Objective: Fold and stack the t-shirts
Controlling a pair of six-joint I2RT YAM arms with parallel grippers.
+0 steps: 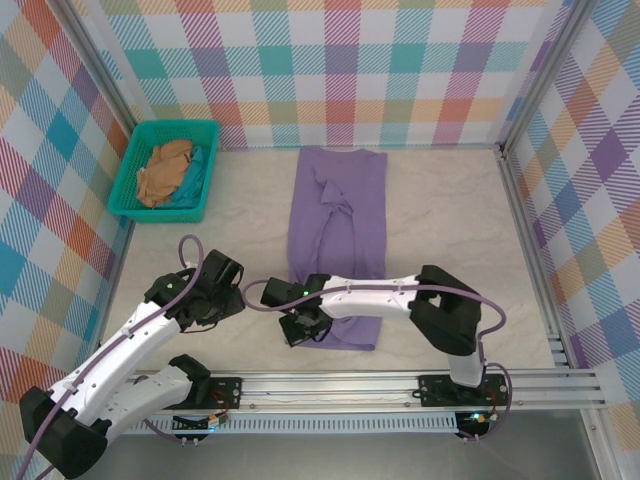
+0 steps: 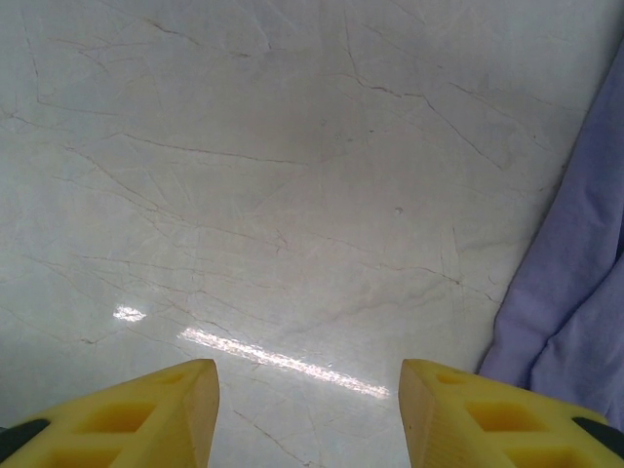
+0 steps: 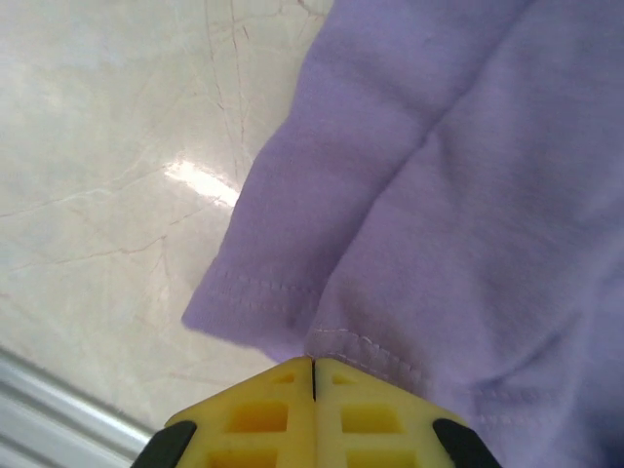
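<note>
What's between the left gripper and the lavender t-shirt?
Nothing visible. The left gripper hangs open over the bare table. The lavender t-shirt lies to its right in the left wrist view, with just tabletop between them.

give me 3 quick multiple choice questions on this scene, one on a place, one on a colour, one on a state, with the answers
1. Where is the tan t-shirt?
A) in the teal basket
B) draped over an arm
C) on the metal rail

2. What colour is the long folded t-shirt on the table?
A) red
B) lavender
C) green

3. How is the right gripper?
A) wide open
B) shut on the long folded t-shirt's hem
C) holding the basket

Answers:
1 A, the tan cloth sits inside the basket.
2 B, the cloth is lavender in every view.
3 B, the right wrist view shows its fingers pressed together at the stitched hem.
</note>
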